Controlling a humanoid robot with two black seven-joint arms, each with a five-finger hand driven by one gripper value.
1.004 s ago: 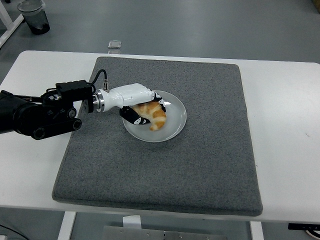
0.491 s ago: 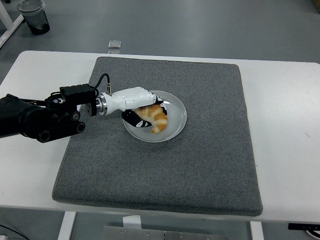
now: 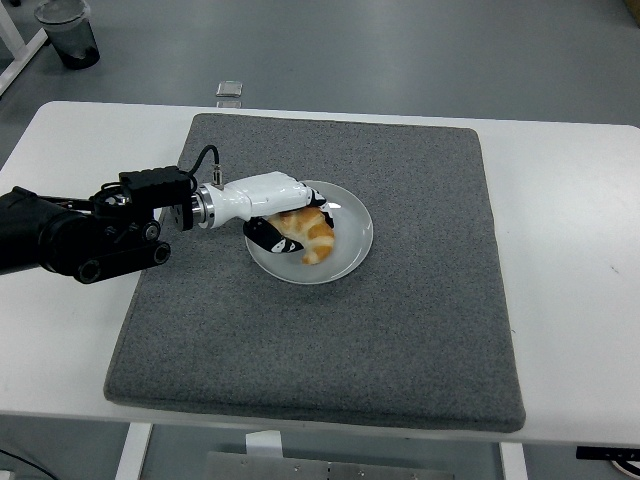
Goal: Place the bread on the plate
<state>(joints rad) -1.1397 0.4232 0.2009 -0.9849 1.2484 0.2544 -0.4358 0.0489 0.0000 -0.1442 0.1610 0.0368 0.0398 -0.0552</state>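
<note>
We see a white table (image 3: 570,200) with rounded far corners, most of its top covered by a grey felt mat (image 3: 400,300). Beyond the table lies a smooth grey floor (image 3: 400,50), evenly lit. Past the table's far left corner stands a dark translucent bin (image 3: 67,32), and a small clear object (image 3: 230,89) lies on the floor just behind the table's far edge.

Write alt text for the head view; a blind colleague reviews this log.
The robot's left hand holds a piece of bread on a white plate, fingers curled around it. The plate sits on a grey mat covering a white table.
</note>
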